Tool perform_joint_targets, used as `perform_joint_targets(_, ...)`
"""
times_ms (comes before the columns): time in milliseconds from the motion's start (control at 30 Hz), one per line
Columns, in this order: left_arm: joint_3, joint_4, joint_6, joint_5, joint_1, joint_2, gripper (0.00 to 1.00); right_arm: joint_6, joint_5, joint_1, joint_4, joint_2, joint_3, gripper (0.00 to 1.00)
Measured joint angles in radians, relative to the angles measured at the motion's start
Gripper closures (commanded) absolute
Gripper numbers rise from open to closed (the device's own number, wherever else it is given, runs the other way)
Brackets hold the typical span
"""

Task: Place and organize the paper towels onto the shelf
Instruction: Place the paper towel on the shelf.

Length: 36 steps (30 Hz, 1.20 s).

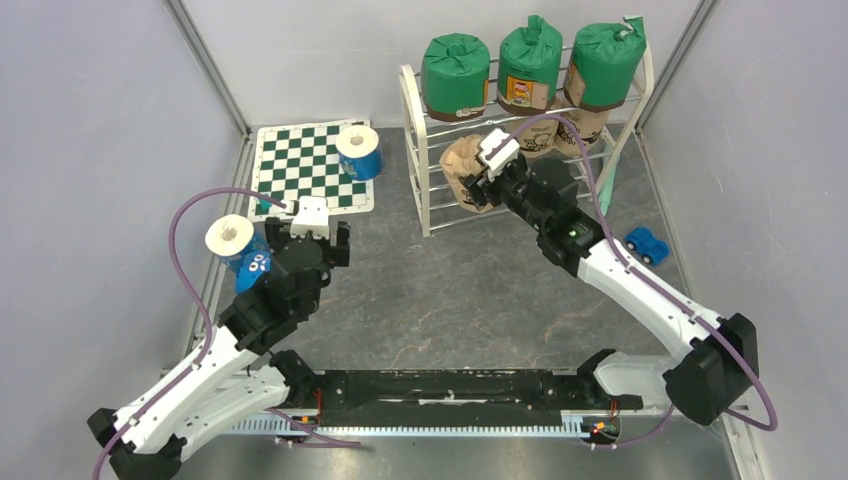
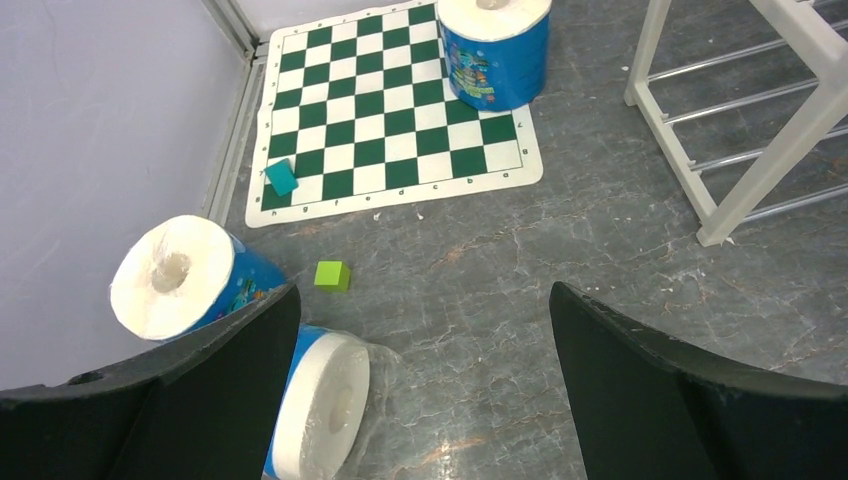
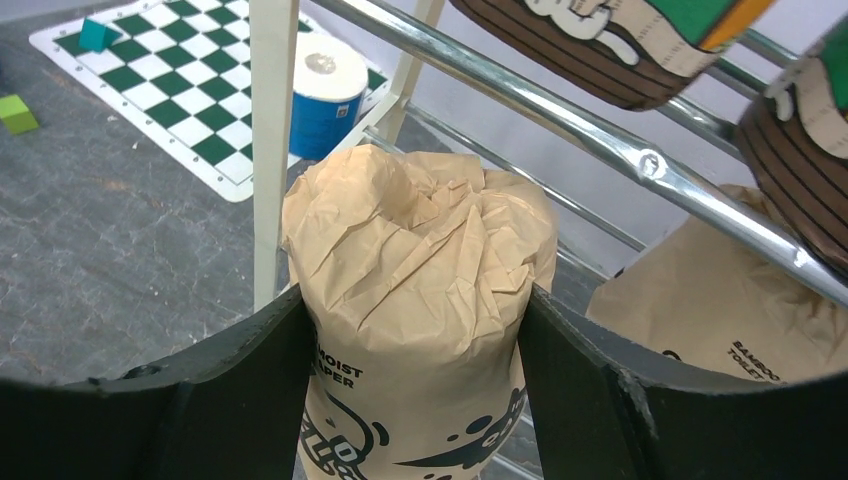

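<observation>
The left hand (image 2: 422, 300) is held wide open over the worktop (image 2: 520, 300). Two blue rolls (image 2: 175, 280) (image 2: 320, 405) are located just beside its left finger, and a green cube (image 2: 332, 275) lies near them. Farther off, a third blue roll (image 2: 495, 50) stands upright on the mat (image 2: 390, 120). The right hand (image 3: 412, 300) is closed around a tan roll (image 3: 420, 250) at the left end of the shelf (image 1: 412, 150), on the middle tier. Another tan roll (image 3: 700, 300) lies beside it. Three green rolls (image 1: 455, 75) (image 1: 530, 65) (image 1: 603, 65) are seated on the top tier.
</observation>
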Motion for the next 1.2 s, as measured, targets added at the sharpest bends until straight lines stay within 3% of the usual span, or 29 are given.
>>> perform_joint_targets(500,-0.010,0.004,0.000,0.034,0.035,-0.014,0.00,0.048,0.022,-0.030,0.422,-0.047,-0.240,0.58)
perform_joint_targets(800,-0.013,0.012,0.000,0.053,0.052,-0.018,0.00,0.069,0.024,-0.048,0.618,-0.002,-0.264,0.58)
perform_joint_targets(1200,-0.014,0.026,0.000,0.077,0.074,-0.022,0.00,0.084,0.018,-0.052,0.750,0.133,-0.262,0.59)
